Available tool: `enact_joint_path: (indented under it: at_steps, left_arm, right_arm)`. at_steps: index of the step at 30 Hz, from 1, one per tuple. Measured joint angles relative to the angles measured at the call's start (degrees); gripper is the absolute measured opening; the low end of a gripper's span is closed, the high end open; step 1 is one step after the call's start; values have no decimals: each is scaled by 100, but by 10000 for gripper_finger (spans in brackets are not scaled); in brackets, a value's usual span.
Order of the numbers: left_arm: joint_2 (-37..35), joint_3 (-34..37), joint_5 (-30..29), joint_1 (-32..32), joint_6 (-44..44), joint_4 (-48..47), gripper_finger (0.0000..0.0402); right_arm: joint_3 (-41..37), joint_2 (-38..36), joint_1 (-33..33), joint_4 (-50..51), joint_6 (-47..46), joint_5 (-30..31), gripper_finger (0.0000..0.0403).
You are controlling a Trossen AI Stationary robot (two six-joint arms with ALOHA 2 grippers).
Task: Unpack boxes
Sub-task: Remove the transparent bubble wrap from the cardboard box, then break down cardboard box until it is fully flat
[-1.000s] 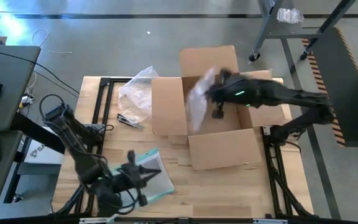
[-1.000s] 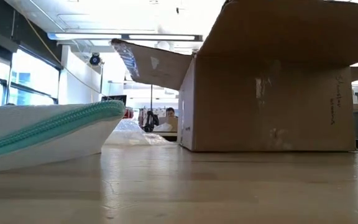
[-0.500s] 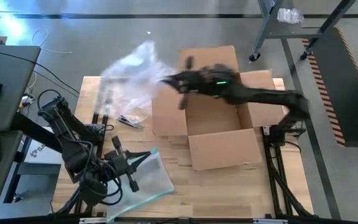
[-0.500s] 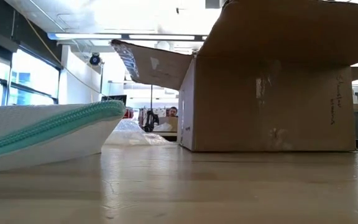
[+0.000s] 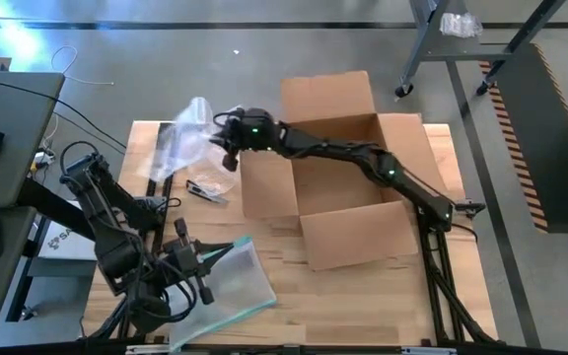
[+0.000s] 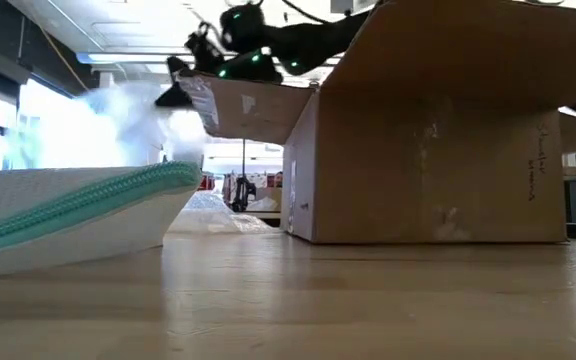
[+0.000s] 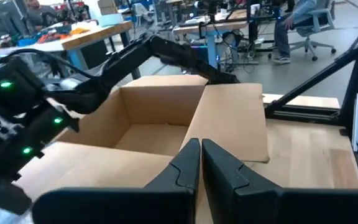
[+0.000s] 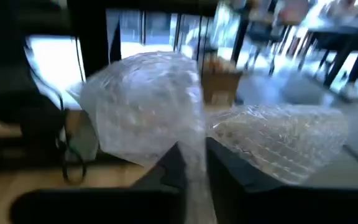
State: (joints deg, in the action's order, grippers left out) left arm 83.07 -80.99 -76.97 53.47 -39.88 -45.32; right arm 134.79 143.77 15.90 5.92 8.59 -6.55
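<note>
High view: left of the cardboard box [image 5: 338, 187], the right gripper [image 5: 227, 138] pinches bubble wrap [image 5: 183, 143]. It should release well clear of the box. Left gripper [image 5: 197, 264], near the box, is pressed together.

Bubble wrap [image 8: 148, 106] pinched between right hand [image 8: 194, 163] fingers.

The box [image 5: 338, 182] is plain brown cardboard. The pouch [image 5: 230, 286] is clear with a teal edge. The bubble wrap [image 5: 187, 140] is clear and dimpled.
</note>
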Motion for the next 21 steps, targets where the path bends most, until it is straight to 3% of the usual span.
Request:
enact_joint_path:
  at_steps: [5,11,15,21]
  left_arm:
    - [2,234,40,-2,-451,-53,0]
    - [4,437,181,-2,-1040,-58,0]
    - [5,536,195,7,-1240,-94,0]
    - [11,535,352,59,-1472,-108,0]
  right_arm:
    - [-548,-159,4,266,147,82,164]
    - [-288,-753,-40,1567,242,-122,270]
    - [-271,-1247,-246,2222,559,-131,291]
    - [-272,-2232,-769,3780,1435,251,285]
